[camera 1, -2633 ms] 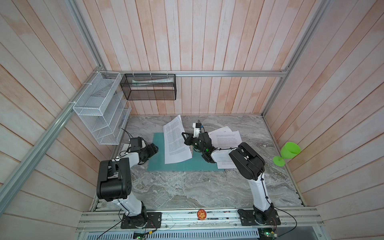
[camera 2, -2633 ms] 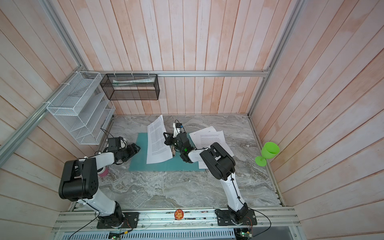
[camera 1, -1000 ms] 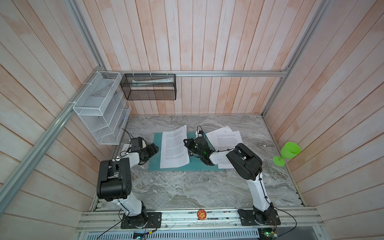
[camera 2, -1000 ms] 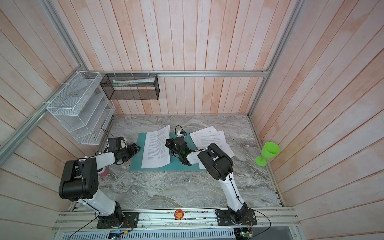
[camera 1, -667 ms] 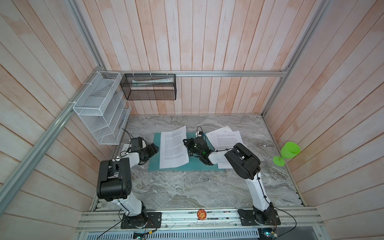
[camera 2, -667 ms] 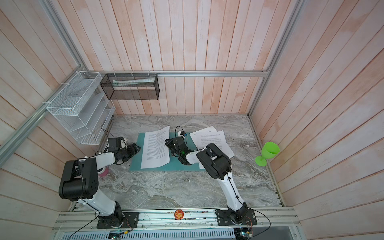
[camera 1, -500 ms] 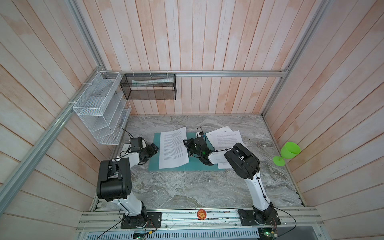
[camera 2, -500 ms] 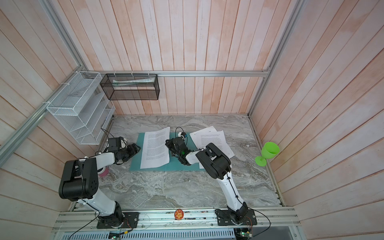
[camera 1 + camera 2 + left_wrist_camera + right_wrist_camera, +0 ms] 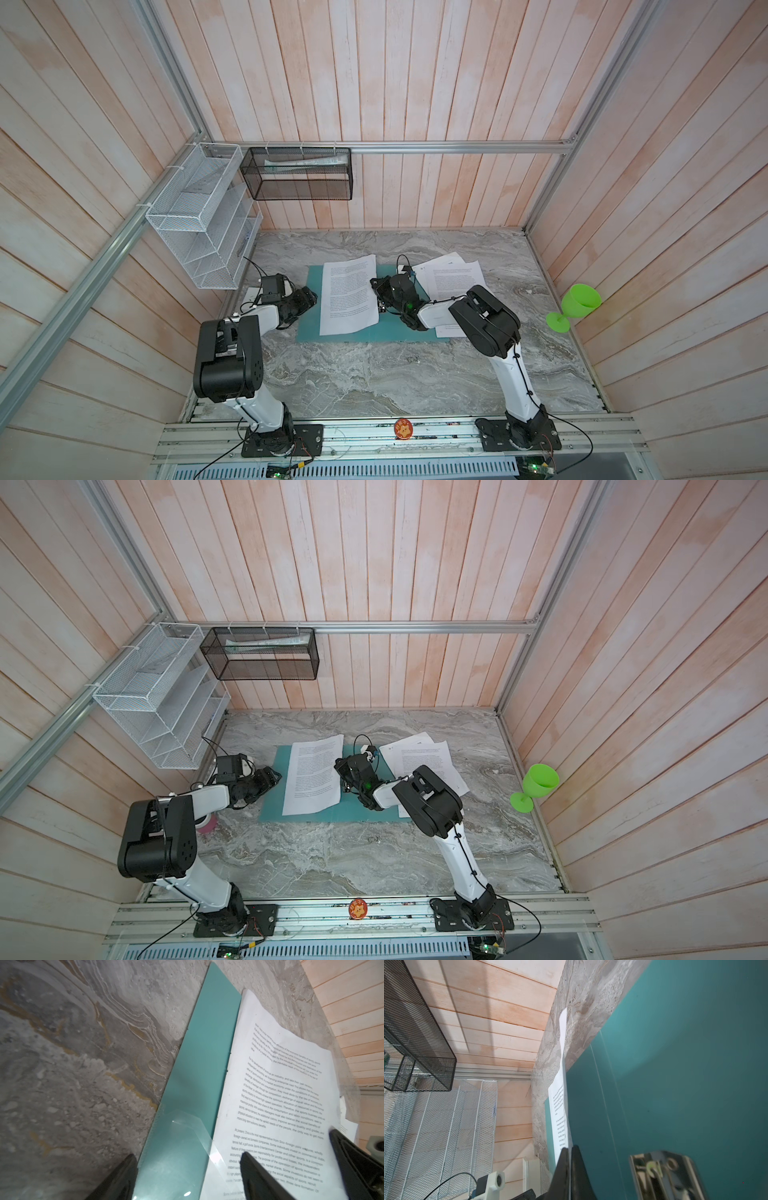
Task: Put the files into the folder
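Right gripper (image 9: pixel 375 286): pinched shut on the right-hand edge of one printed sheet (image 9: pixel 348 296), confirmed in the right wrist view. Left gripper (image 9: pixel 310 296): jaws spread wide, holding nothing, parked at the left edge of the folder (image 9: pixel 390 333). Change noted: sheet raised and tilted above the open folder moments earlier, now lowered almost flat onto the left half, far edge overhanging onto the table (image 9: pixel 374 374). Consequence for the task: first sheet judged as good as delivered, release pending. Remaining files (image 9: pixel 455 277): stacked on the table at the folder's right edge, not yet filed. Metal clip (image 9: pixel 664 1172): on the folder's inner face, close beside the closed fingers. Expect release next, then a return to the stack. Watch for drag on the sheet during withdrawal.
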Controlling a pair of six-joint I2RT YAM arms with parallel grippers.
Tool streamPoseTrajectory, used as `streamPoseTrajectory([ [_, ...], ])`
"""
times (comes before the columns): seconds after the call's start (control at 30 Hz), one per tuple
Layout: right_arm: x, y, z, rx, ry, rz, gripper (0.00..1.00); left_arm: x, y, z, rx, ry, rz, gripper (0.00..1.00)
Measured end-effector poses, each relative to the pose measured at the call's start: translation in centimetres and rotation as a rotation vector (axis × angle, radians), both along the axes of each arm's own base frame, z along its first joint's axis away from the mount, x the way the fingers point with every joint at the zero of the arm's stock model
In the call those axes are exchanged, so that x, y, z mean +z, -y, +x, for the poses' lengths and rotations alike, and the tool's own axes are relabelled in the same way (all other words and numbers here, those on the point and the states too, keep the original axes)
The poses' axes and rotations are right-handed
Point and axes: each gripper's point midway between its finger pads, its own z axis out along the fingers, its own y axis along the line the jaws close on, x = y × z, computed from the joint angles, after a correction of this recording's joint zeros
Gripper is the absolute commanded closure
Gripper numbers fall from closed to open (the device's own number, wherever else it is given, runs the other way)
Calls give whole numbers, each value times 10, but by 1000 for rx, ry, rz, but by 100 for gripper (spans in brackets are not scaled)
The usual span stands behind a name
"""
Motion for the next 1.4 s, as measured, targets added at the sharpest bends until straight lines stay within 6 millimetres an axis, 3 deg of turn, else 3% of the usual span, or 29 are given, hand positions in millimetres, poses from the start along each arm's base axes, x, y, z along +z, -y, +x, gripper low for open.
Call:
streamPoseTrajectory([
  [1.4, -6, -32, -6, -57, -80, 11, 100, 0, 0, 1, 8, 2, -6, 20],
])
